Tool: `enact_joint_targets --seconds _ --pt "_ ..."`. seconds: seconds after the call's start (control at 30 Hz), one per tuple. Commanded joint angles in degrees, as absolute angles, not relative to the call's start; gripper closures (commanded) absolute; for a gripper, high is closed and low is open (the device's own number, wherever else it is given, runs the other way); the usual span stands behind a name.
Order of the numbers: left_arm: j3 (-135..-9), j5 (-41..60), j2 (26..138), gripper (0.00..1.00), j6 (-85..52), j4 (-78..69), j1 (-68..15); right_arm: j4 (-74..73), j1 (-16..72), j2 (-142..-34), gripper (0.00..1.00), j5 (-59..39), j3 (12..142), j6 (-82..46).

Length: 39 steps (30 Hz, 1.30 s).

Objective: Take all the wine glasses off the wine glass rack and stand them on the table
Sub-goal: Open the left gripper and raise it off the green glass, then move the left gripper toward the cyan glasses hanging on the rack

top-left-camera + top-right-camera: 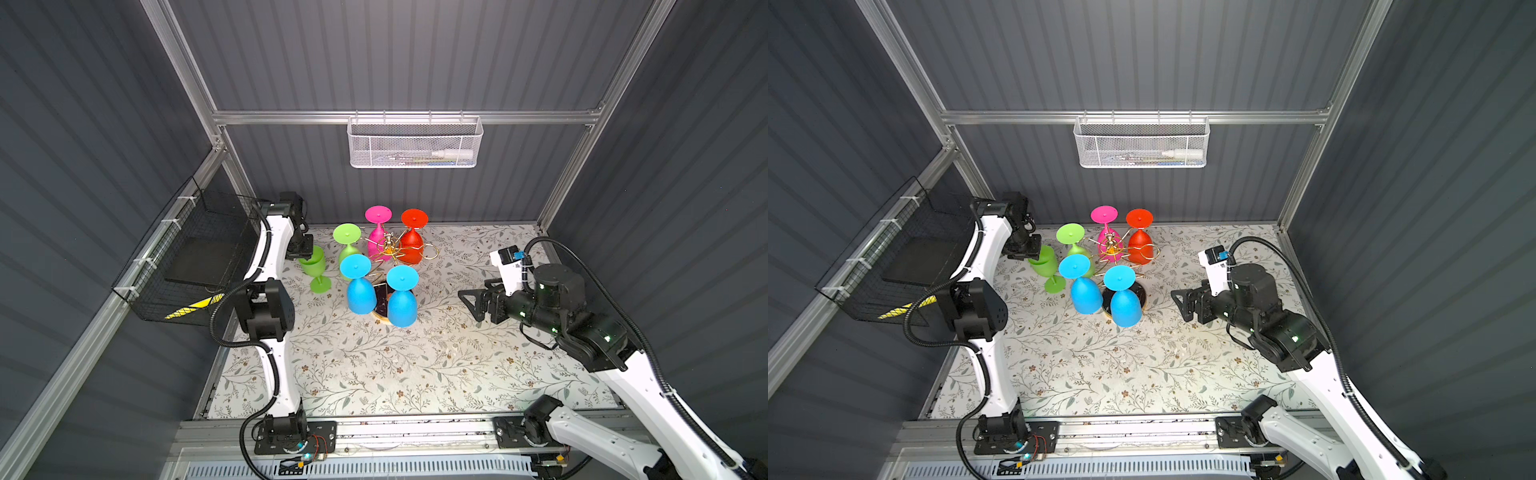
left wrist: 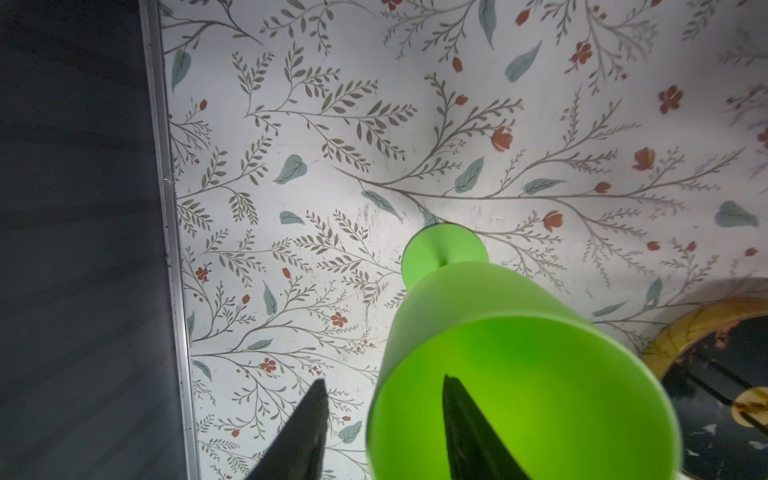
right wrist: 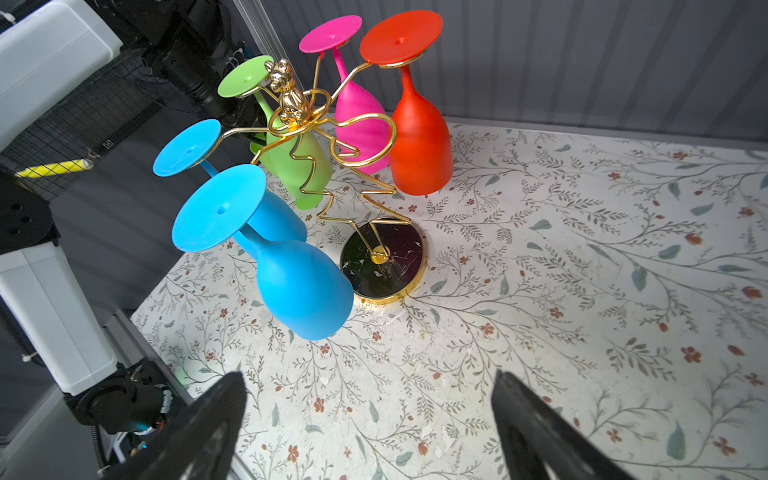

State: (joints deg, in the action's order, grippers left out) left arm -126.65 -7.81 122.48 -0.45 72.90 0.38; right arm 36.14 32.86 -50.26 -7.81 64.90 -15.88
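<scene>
The gold wine glass rack [image 1: 388,248] [image 1: 1111,248] [image 3: 291,104] stands on its black marbled base [image 3: 382,257] near the middle of the table. Several wine glasses hang from it upside down: green [image 1: 347,235], pink [image 1: 378,216], red [image 1: 414,218] and two blue [image 1: 355,266]. A green wine glass [image 1: 313,266] [image 1: 1044,262] [image 2: 519,374] stands upright on the table left of the rack. My left gripper [image 1: 300,251] [image 2: 383,378] is open over its rim, one finger inside the bowl and one outside, clear of the wall. My right gripper [image 1: 471,305] [image 3: 368,374] is open and empty, right of the rack.
A black wire basket [image 1: 187,257] hangs on the left wall beside the left arm. A white mesh basket [image 1: 413,145] hangs on the back wall. One ring of the rack [image 1: 430,251] on the right side holds nothing. The table's left edge rail [image 2: 166,208] runs close to the standing glass.
</scene>
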Motion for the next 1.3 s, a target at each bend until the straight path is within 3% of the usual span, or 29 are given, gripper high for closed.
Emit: enact_joint_targets --seconds 0.0,0.13,0.4,0.83,0.97,1.1,1.27 --pt "-125.55 -5.54 118.2 0.48 -0.18 71.14 0.88 35.86 32.6 -51.03 0.11 -10.45 66.51 -16.93" --pt "-124.17 -3.64 114.22 0.4 -0.32 69.23 0.97 34.46 32.56 -51.42 0.15 -13.43 66.78 -18.82" --pt "-116.79 0.42 101.77 0.36 -1.33 60.86 0.97 25.97 32.61 -51.72 0.22 -24.23 64.24 -28.81" --pt "-81.88 6.44 62.57 0.17 -2.58 23.8 0.97 17.44 33.09 -54.1 0.3 -29.19 60.23 -39.58" --pt "-80.5 11.68 58.54 0.19 -6.65 27.53 0.97 20.18 33.13 -52.85 0.3 -24.4 60.43 -37.12" --pt "-82.2 29.23 57.13 0.26 -17.32 31.01 0.97 24.55 33.18 -51.88 0.27 -19.94 61.67 -33.85" --pt "-76.7 42.51 52.83 0.35 -27.41 31.7 0.87 29.8 32.98 -50.68 0.24 -10.65 63.68 -28.78"
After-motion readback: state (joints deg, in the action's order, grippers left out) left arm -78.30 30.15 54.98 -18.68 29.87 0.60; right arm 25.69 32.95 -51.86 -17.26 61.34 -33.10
